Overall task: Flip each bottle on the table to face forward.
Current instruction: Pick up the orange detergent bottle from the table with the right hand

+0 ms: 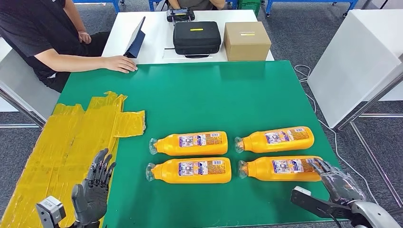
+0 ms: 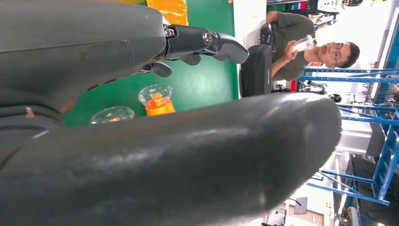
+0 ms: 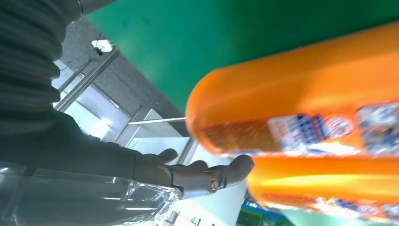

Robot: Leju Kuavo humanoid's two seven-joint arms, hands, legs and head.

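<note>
Right hand [image 1: 338, 182] with fingers spread at the near-right bottle's [image 1: 280, 168] base; left hand [image 1: 94, 188] open, holding nothing.

Fingers [image 3: 221, 173] beside orange bottles [image 3: 291, 94]

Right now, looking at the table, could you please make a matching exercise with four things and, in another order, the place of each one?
Things:
1. black case
2. cardboard box
3. yellow tape patch
4. right robot hand

Places:
A. at the base of the near right bottle
B. on the white table, right of the case
C. on the left part of the green mat
D. on the white table, left of the box

Pairs: 1-D, 2-B, 3-C, 4-A
</note>
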